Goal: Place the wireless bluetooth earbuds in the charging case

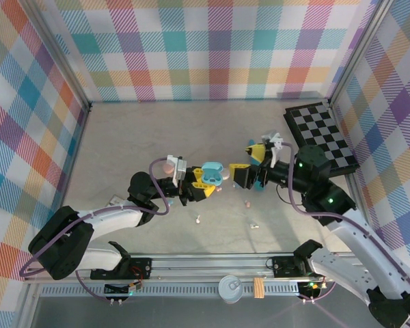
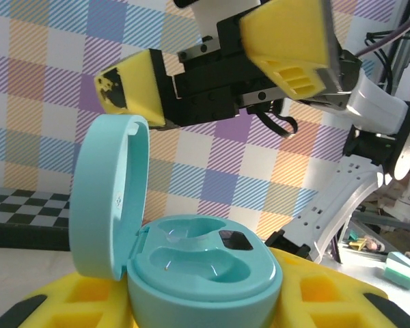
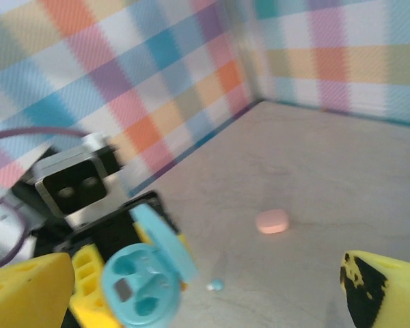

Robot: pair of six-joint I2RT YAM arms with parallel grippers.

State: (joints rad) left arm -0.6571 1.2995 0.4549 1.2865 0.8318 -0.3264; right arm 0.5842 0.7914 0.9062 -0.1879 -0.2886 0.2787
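An open teal charging case (image 2: 205, 263) sits upright in my left gripper (image 2: 205, 304), which is shut on it. Its lid (image 2: 109, 195) stands at the back, and both sockets are empty. In the top view the case (image 1: 212, 172) is at mid-table in the left gripper (image 1: 199, 180). My right gripper (image 1: 251, 166) hovers just right of the case, open and holding nothing. Its yellow fingers (image 2: 287, 41) spread above the case. In the right wrist view, a light blue earbud (image 3: 215, 284) lies on the table beside the case (image 3: 140, 287). A pink earbud (image 1: 247, 203) and two white earbuds (image 1: 198, 219) (image 1: 254, 226) lie nearer the arms.
A shut pink case (image 3: 272, 221) lies on the table behind the left gripper. A black-and-white checkerboard (image 1: 321, 133) sits at the back right. Plaid walls close in the back and both sides. A round lid (image 1: 230, 287) and a cork (image 1: 260, 288) rest on the front rail.
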